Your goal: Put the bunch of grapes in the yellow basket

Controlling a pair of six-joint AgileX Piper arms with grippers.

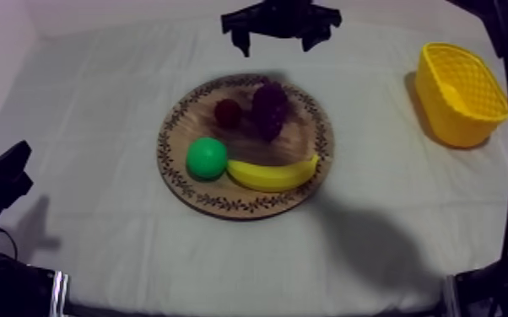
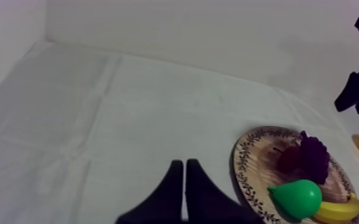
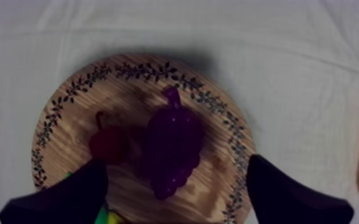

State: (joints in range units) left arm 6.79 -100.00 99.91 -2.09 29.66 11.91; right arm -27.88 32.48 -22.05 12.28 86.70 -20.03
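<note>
My right gripper [image 3: 176,164] hangs wide over the purple bunch of grapes [image 3: 173,146] on the round wooden board [image 3: 134,95]; left gripper [image 2: 184,164] pinched narrow.

Board [image 1: 249,207] on table [image 1: 89,110], bunch of grapes [image 1: 269,108] beside small red fruit [image 1: 228,112] on it, pear [image 1: 206,158] and banana [image 1: 272,174] in front, basket [image 1: 460,93] at right
</note>
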